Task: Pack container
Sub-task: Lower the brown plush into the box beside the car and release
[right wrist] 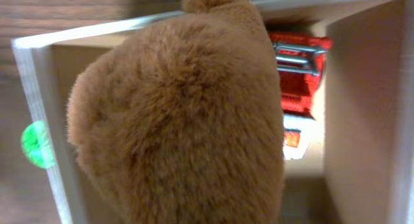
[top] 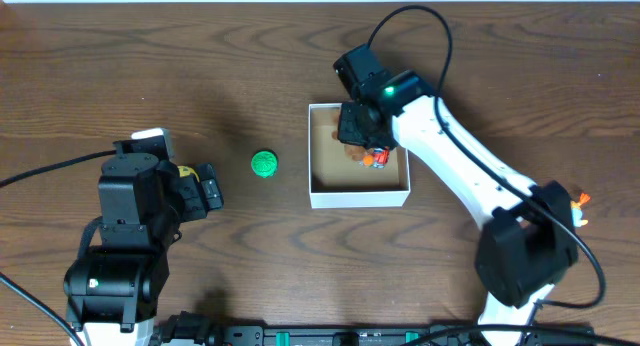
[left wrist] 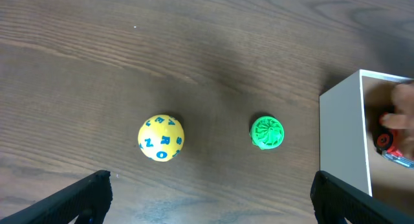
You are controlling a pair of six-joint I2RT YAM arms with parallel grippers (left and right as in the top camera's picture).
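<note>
The container [top: 358,197], a shallow white box with a tan inside, stands at the table's middle. My right gripper [top: 360,124] reaches down into it, shut on a brown plush toy [right wrist: 181,127] that fills the right wrist view and hides the fingers. A red toy car [right wrist: 299,68] lies inside the box beside the plush. The box wall also shows in the right wrist view [right wrist: 39,81] and the left wrist view [left wrist: 343,133]. My left gripper [left wrist: 210,198] is open and empty, short of a yellow lettered ball [left wrist: 162,138] and a green round toy [left wrist: 267,133].
The green round toy [top: 264,164] sits on the wood table just left of the box. The yellow ball is mostly hidden under the left arm in the overhead view. A small orange object [top: 578,198] lies by the right arm's base.
</note>
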